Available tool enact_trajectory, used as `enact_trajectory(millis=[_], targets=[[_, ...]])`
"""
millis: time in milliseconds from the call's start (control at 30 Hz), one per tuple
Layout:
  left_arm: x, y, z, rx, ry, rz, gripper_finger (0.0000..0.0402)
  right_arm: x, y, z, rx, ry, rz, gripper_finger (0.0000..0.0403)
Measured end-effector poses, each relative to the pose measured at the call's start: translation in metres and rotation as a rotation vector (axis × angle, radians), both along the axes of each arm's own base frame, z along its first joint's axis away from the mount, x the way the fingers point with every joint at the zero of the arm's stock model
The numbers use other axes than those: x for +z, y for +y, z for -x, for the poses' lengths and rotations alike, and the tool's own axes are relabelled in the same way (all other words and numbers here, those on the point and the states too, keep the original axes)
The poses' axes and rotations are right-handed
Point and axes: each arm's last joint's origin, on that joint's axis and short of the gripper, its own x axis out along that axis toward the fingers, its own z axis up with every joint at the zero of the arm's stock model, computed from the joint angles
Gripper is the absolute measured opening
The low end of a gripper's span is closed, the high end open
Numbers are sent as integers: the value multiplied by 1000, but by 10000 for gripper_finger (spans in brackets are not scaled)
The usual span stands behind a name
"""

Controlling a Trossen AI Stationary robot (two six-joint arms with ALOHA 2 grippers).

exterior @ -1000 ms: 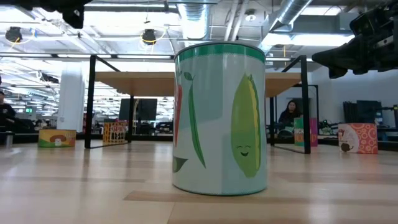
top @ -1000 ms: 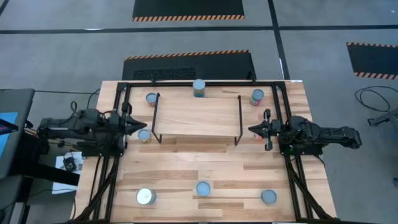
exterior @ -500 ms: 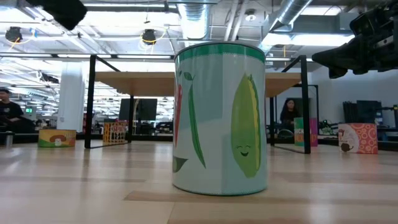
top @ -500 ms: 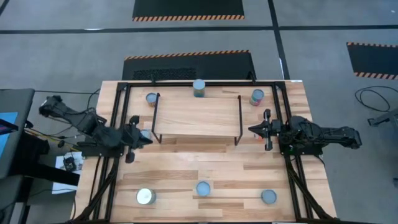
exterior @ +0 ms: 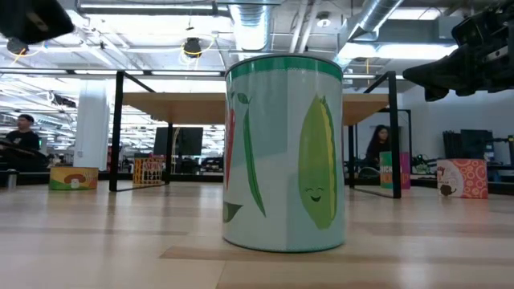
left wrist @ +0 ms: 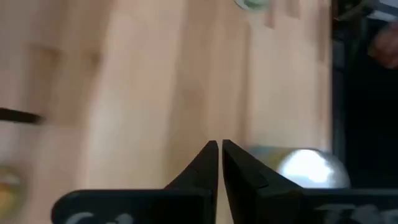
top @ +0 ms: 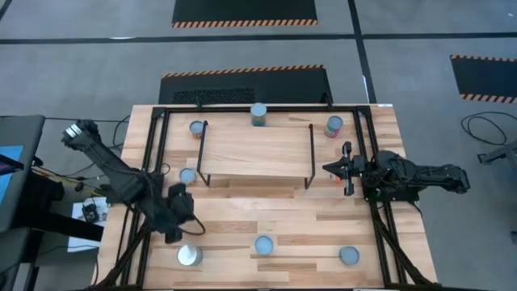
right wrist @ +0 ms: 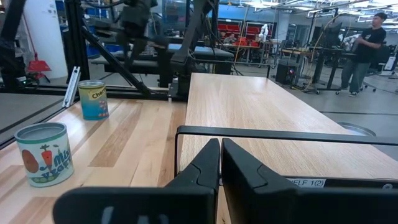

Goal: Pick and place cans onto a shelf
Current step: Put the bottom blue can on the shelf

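The shelf [top: 254, 152] stands at the middle of the far half of the table. Cans stand on the tabletop: three by the far edge [top: 196, 128] [top: 258, 115] [top: 334, 125], one by the shelf's left end [top: 187, 175], and three along the near edge, namely a wider one [top: 188, 255] and two smaller [top: 263, 245] [top: 349, 255]. My left gripper [top: 191, 229] is shut and empty, just far of the wide can, whose silvery top shows in the left wrist view [left wrist: 309, 168]. My right gripper [top: 327, 168] is shut and empty at the shelf's right end.
A black frame [top: 161, 145] runs around the table's far half and down both sides. The low view is filled by the near middle can [exterior: 285, 152]. People stand in the room beyond the table [right wrist: 364, 46]. Bare wood lies between the shelf and the near cans [top: 266, 206].
My left gripper has swung from beside the shelf's left end toward the table's near edge, turning as it went, and now stands just far of the wide can. It has stayed shut.
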Motion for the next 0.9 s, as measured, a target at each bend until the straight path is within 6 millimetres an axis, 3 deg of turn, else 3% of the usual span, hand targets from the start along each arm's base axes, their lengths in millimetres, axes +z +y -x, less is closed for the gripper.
enact_trajectory(millis=[233, 433, 633, 900], targets=[[8, -34, -28, 8, 152, 59, 64, 0, 0, 0, 0, 0, 0, 40], [2, -53, -41, 49, 338, 61, 103, 0, 0, 0, 0, 0, 0, 40], [-15, -67, -46, 54, 404, 28, 108, 0, 0, 0, 0, 0, 0, 40], [-24, -69, -47, 56, 422, -37, 102, 0, 0, 0, 0, 0, 0, 40]])
